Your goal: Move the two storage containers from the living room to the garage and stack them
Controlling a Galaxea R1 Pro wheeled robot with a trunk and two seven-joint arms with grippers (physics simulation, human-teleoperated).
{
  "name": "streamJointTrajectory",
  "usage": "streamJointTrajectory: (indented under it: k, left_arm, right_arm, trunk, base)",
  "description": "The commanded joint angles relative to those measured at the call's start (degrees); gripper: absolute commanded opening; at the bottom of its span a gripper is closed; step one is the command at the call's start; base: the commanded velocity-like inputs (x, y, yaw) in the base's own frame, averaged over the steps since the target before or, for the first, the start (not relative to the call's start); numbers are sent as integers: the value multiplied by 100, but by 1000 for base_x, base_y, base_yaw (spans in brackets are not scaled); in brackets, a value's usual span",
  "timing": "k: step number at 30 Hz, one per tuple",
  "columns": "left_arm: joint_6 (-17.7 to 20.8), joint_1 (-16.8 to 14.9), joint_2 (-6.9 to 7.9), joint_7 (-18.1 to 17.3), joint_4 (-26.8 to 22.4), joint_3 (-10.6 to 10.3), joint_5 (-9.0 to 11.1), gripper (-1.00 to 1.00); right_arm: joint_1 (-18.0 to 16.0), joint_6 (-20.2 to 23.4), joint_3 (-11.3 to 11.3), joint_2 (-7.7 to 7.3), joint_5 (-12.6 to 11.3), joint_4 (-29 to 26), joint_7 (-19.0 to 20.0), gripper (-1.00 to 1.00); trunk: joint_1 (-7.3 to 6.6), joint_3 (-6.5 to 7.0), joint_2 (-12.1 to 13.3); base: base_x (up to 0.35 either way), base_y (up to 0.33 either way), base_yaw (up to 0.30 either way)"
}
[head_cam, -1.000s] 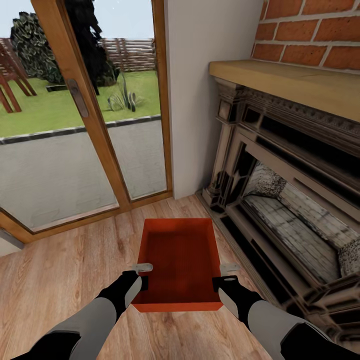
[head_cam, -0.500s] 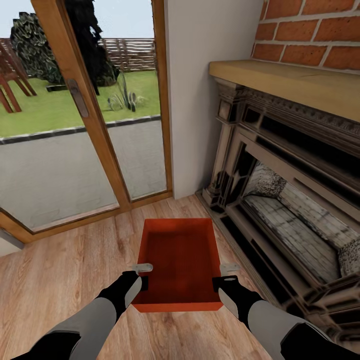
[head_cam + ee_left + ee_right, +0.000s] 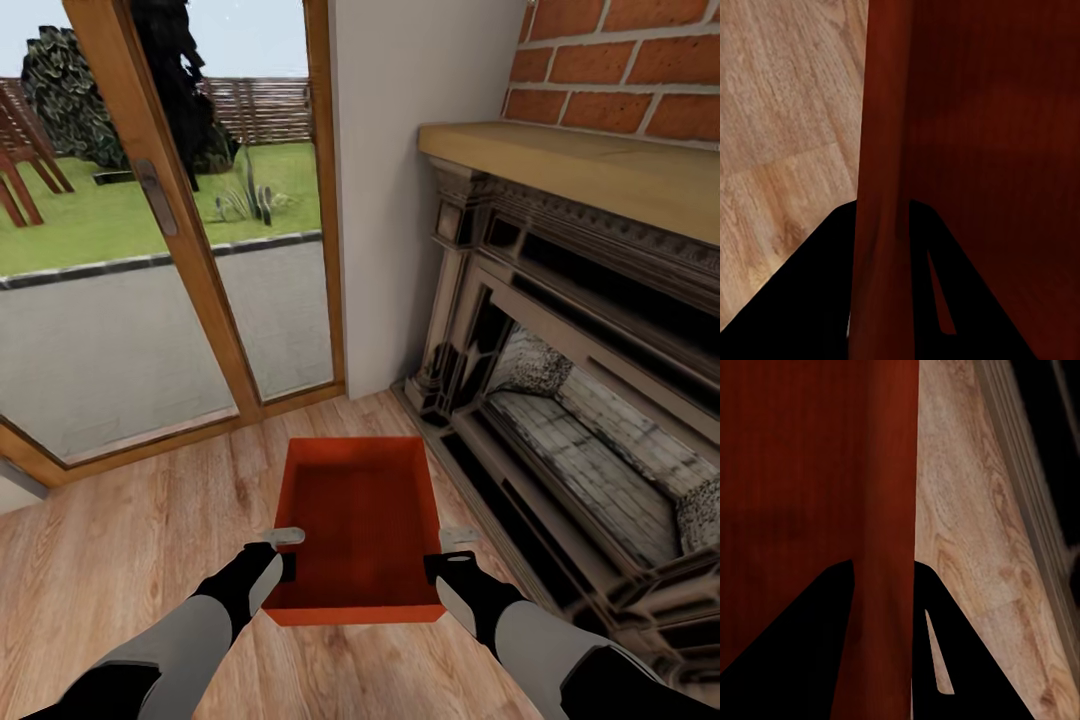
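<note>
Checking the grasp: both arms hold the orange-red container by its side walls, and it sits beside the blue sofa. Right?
Not the sofa: in the head view the container, held by left gripper and right gripper, sits beside the fireplace.

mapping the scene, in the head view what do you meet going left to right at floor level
glass door → left gripper → storage container → right gripper → fireplace
</note>
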Motion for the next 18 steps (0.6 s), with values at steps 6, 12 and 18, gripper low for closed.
streamJointTrajectory:
  k: [6,12,18]
  left_arm:
    - [57,2,21,92,17,-56,-62,-100]
    - [57,2,21,94,16,-56,-62,-100]
    - [57,2,24,104,16,-56,-62,-100]
  right_arm:
    - [-11,-22,2,3,106,-29,-50,-100]
    - [-11,-24,-3,11,106,-28,-50,-100]
    - [-12,-24,0,13,106,-28,-55,-100]
  trunk:
    - [3,42,-10]
    - [3,95,-10]
    - [3,149,-10]
  base:
    - [0,0,0]
    - [0,0,0]
    - [0,0,0]
